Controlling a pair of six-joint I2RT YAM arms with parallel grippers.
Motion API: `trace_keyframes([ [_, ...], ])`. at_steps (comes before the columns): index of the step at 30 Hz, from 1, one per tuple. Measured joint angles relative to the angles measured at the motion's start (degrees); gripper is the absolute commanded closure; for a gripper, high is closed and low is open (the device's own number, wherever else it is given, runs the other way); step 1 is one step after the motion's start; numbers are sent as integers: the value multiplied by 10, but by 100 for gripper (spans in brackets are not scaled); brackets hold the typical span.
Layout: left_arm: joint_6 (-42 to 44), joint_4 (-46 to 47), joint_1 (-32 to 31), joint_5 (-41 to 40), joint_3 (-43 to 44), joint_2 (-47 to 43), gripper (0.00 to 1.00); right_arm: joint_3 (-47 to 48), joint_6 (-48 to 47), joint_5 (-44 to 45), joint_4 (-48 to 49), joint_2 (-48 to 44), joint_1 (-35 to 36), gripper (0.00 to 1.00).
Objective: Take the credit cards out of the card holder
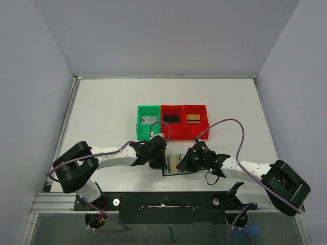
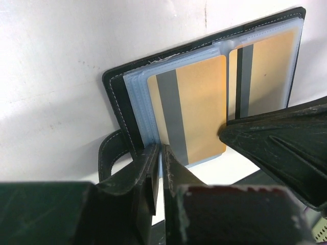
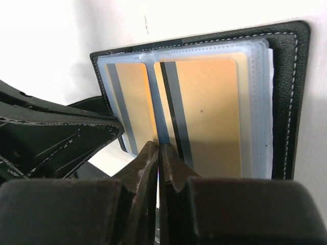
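Where the white matte table (image 1: 102, 112) nears its front edge, card holder (image 1: 172, 166) lies open: black stitched leather, clear glossy sleeves. Two gold credit cards (image 3: 209, 112), grey-striped, sleeved. Left gripper (image 2: 161, 155) pinches sleeve's near edge; right gripper (image 3: 158, 153) jaws together at fold.

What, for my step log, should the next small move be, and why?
Probably draw the right fingers gently to the right, away from the left gripper, testing whether the left-hand gold card slides from its clear sleeve. Both pairs, left fingers included, are pinched shut on the open wallet at its near edge, both cards fully pocketed.
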Motion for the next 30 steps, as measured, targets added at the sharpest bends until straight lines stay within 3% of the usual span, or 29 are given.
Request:
trace_keyframes([
  [6,0,1,-4,0,2,4,98,-37,-2,-41,40,-37,-35,100],
  [22,0,-2,-7,-2,11,11,100,-51,-51,-84,8,-98,-90,100],
  [30,0,-6,-10,-10,10,7,90,-51,-48,-68,-16,-97,-93,100],
])
